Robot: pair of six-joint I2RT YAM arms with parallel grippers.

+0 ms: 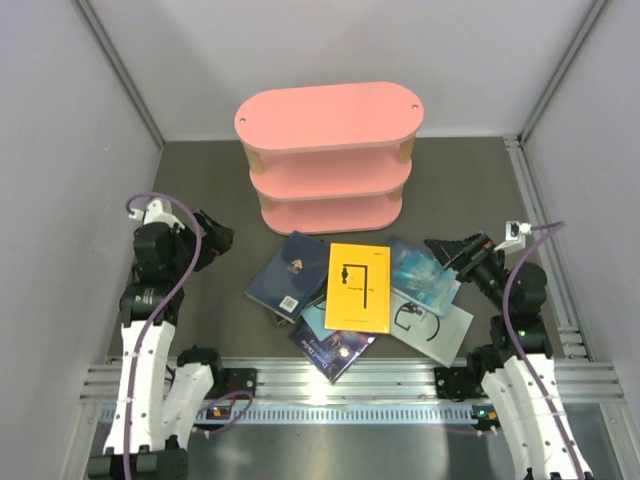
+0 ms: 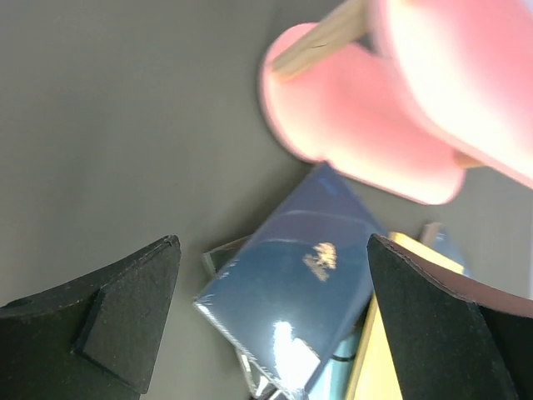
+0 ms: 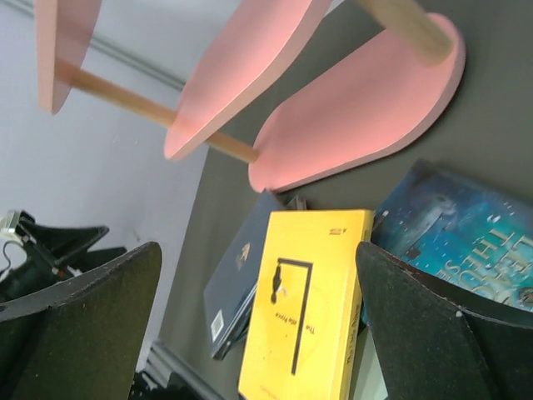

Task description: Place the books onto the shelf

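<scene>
Clock directions are taken from the top view, with the yellow book as the dial's centre.

Nearest: an aluminium rail [image 1: 350,378] runs across the near table edge, with both arm bases mounted at it.

Left gripper [image 1: 216,234]: at 9 to 10 o'clock, well apart from the pile. In the left wrist view its black fingers [image 2: 125,321] stand wide apart with nothing between them. The navy book is seen through the gap.

Right gripper [image 1: 441,247]: at 2 o'clock, just beside the teal book's far corner. Jaws spread wide and holding nothing. The right wrist view shows the yellow cover framed between the two pads [image 3: 83,317].

Books: all lie flat in an overlapping pile on the dark table [image 1: 200,190], none on the shelf.
- Purple book [image 1: 335,350]: 7 o'clock, nearest the rail, partly under the yellow one.
- Grey-white book [image 1: 437,327]: 4 o'clock.
- Yellow book [image 1: 359,287]: on top, centre.
- Navy book [image 1: 290,270]: 9 o'clock, gold emblem up, its right edge under the yellow cover.
- Teal book [image 1: 422,270]: 2 to 3 o'clock, overlapping the grey-white one.

Shelf [image 1: 328,118]: 12 o'clock, farthest, upright near the back wall. It has three pink oval boards on light wooden posts. The bottom board's front edge is just beside the navy and yellow books.
</scene>
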